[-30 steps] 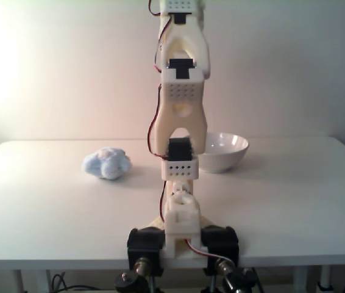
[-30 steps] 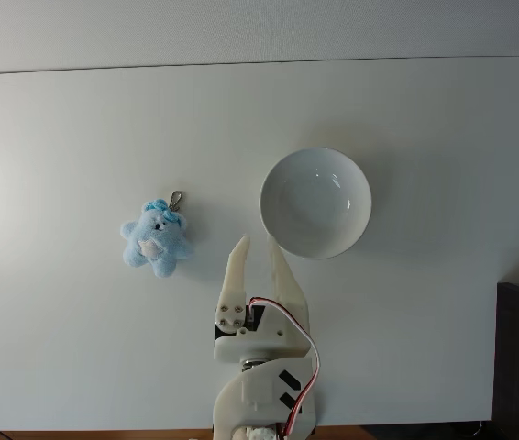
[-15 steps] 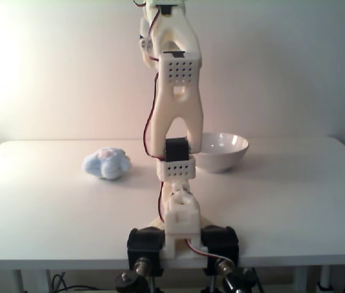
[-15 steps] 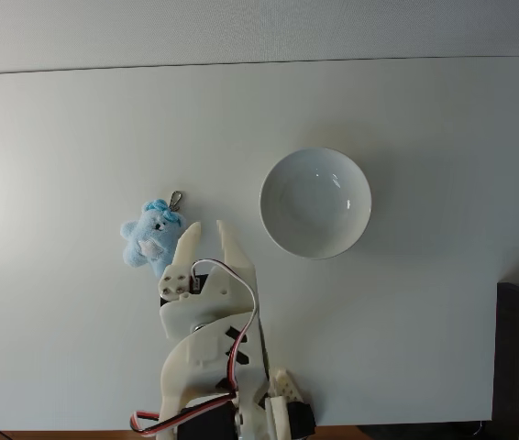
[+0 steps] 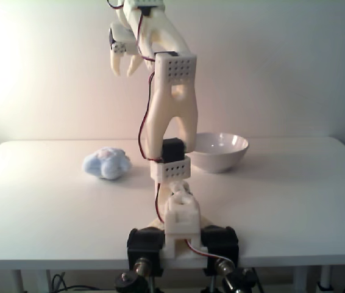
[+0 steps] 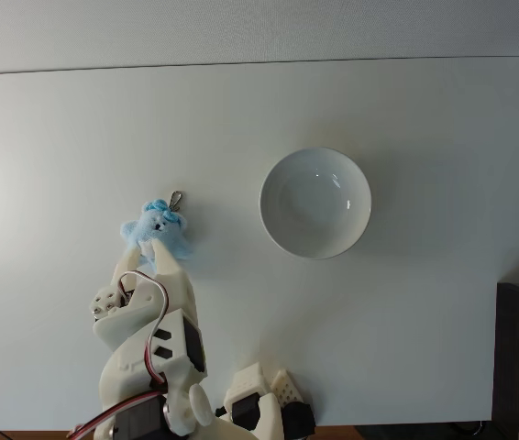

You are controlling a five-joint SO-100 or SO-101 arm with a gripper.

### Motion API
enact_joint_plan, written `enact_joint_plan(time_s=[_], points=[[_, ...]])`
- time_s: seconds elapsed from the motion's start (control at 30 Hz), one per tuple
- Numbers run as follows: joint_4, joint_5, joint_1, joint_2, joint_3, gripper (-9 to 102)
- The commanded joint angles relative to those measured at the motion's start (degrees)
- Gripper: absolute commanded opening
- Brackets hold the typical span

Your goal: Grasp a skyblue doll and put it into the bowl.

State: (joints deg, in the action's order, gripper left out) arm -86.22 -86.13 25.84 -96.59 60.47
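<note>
Hovering high over the table [image 5: 294, 183], the gripper [image 5: 125, 66] hung with its fingers parted and nothing between them; in the front fixed view it sat well above the skyblue doll [image 5: 106, 163], and in the top-down fixed view its fingertips overlapped the plush's lower edge from about six o'clock. The skyblue doll [image 6: 157, 235] lay flat on the tabletop, at roughly nine o'clock from the bowl [image 6: 315, 203] and well apart from it.

By the look of it, the toy was a light, soft, squashy thing: fluffy fabric that would give under the fingers and not slip much. The rounded middle of the body seemed the sensible place to pinch, since the small limbs would likely fold away. A metal clasp [image 6: 176, 199] stuck out at its one o'clock corner, probably too thin to hold well.

The count was short: one doll, one bowl [image 5: 220, 152], one arm. The bowl stood upright and held nothing visible; glossy and hard, it might slide if knocked. The grasp was not yet made.
</note>
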Motion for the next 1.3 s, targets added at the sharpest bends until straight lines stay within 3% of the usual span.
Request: enact_joint_plan(time_s=[0.0, 0.9, 1.27], points=[[-0.35, 0.35, 2.11, 2.90, -2.11, 7], [0.44, 0.26, 4.31, 20.04, -1.49, 9], [0.35, 1.14, 3.78, 22.50, -1.32, 32]])
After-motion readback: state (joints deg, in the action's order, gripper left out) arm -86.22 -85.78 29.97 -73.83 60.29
